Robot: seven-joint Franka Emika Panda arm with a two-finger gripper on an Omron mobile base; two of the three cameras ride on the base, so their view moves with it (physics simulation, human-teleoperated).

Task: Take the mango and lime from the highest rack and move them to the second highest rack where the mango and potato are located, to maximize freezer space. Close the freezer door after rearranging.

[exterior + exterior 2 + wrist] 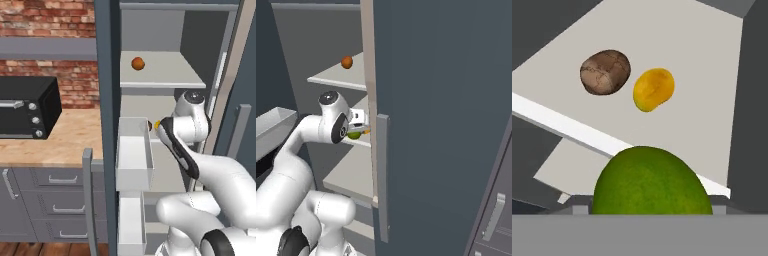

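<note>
The reddish-orange mango lies alone on the highest rack. My gripper is shut on the green lime, held just in front of and slightly above the front edge of the second highest rack. On that rack lie the brown potato and the yellow-orange mango, side by side and apart from the lime. The lime sits between the fingertips in the hand view. The freezer door stands open at the left.
A white bin is fixed to the inside of the open door at the freezer's left, with another below it. The right-hand door's bar handle is close to my arm. A black oven sits on the wooden counter to the left.
</note>
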